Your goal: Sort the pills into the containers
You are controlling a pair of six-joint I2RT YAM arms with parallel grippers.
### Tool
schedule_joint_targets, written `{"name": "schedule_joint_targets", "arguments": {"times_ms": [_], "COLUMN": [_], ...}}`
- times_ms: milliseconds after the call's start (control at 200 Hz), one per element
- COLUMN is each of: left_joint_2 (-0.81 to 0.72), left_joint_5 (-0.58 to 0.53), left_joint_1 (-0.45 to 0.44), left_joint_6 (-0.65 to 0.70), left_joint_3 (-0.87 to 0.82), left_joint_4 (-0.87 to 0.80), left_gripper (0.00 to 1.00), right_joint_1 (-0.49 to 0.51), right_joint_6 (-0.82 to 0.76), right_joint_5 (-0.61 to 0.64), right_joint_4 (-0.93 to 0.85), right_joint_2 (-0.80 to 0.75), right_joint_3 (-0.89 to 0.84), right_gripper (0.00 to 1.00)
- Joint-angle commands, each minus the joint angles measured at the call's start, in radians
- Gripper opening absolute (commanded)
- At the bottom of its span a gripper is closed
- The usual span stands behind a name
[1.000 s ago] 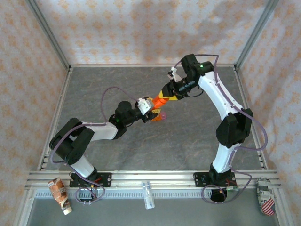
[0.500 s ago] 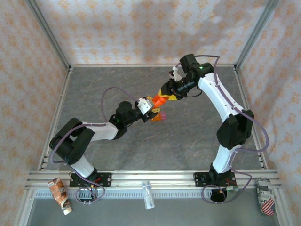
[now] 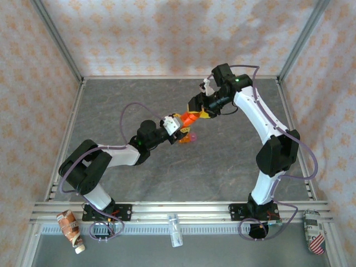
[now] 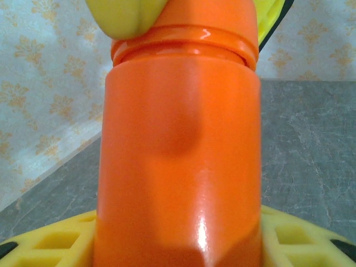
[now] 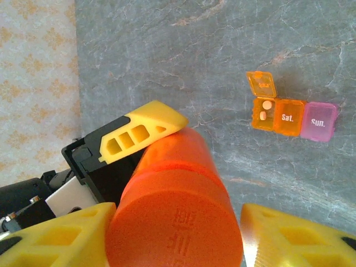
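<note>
An orange pill bottle (image 3: 183,120) hangs tilted above the table between both arms. My left gripper (image 3: 176,124) is shut on its body (image 4: 178,167), with its yellow fingers (image 4: 44,245) low on both sides. My right gripper (image 3: 196,110) is opening around the orange-red cap (image 5: 175,231), a finger (image 5: 55,236) on each side. The containers, a small pill box (image 5: 292,114), lie on the table just below the bottle (image 3: 191,137). It has orange compartments and a pink one (image 5: 319,121). One orange lid (image 5: 261,84) stands open over two pale pills (image 5: 264,110).
The grey stone-patterned table (image 3: 222,161) is fenced by aluminium posts and papered walls. Beyond the near rail lie a crumpled pouch (image 3: 71,229), a small clear bottle (image 3: 175,229) and a can (image 3: 315,232).
The right gripper has opened wider, and the bottle has stayed in place. The left gripper keeps its hold, and the pill box has not moved.
</note>
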Motion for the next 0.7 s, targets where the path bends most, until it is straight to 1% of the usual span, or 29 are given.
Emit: {"name": "schedule_joint_targets", "arguments": {"times_ms": [0,185,220,285,535,626,696], "left_joint_2": [-0.032,-0.027,-0.025,-0.022,-0.016,-0.018,-0.015], "left_joint_5": [-0.002,-0.001,-0.001,0.001,0.012,0.034,0.065], "left_joint_1": [-0.009,-0.007,-0.007,-0.008,-0.007,-0.008,0.000], "left_joint_6": [-0.006,-0.009,-0.011,-0.013,-0.030,-0.053,-0.109], "left_joint_3": [0.035,0.034,0.034,0.034,0.038,0.040,0.044], "left_joint_4": [0.150,0.152,0.154,0.158,0.166,0.169,0.194], "left_gripper": [0.00,0.00,0.00,0.00,0.00,0.00,0.00], "right_joint_1": [-0.004,-0.016,-0.019,-0.027,-0.078,-0.078,-0.074], "right_joint_6": [-0.001,-0.003,-0.005,-0.007,0.005,-0.025,-0.080], "right_joint_5": [0.067,0.066,0.065,0.066,0.043,0.025,0.009], "right_joint_4": [0.001,0.007,0.005,0.006,0.036,0.033,0.032], "right_joint_2": [-0.038,-0.069,-0.076,-0.095,-0.183,-0.196,-0.214], "right_joint_3": [-0.003,0.005,0.008,0.010,0.006,0.010,0.004], "right_gripper": [0.62,0.74,0.78,0.82,0.86,0.86,0.84]}}
